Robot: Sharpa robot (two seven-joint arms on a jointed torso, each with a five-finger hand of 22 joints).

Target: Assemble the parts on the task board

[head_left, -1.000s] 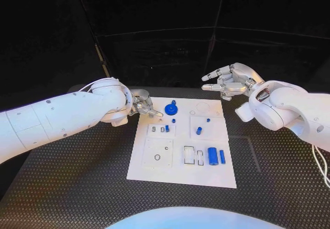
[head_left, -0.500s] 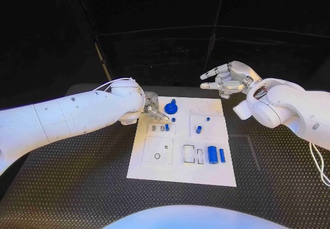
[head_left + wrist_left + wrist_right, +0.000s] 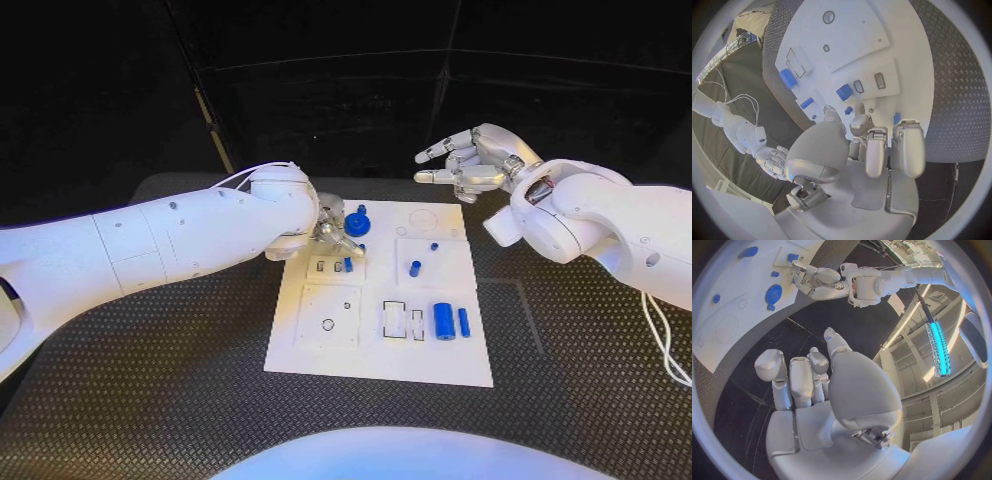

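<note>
Black ribbed counter carries the white board at its middle. Left hand hovers low over the board's far left part, fingers curled downward and close together; I cannot tell whether anything is pinched in them. Right hand hangs raised beyond the board's far right corner, fingers spread, holding nothing. On the board a blue disc stands just beside the left fingers, a fat blue cylinder lies at the near right, and a small blue peg sits mid-board. Judged risks: the left fingers are crowded against the disc and the tiny pieces beneath, so a descent could knock one out of its seat; the bulky left forearm hides that corner from above, so a misaligned insertion may go unnoticed
</note>
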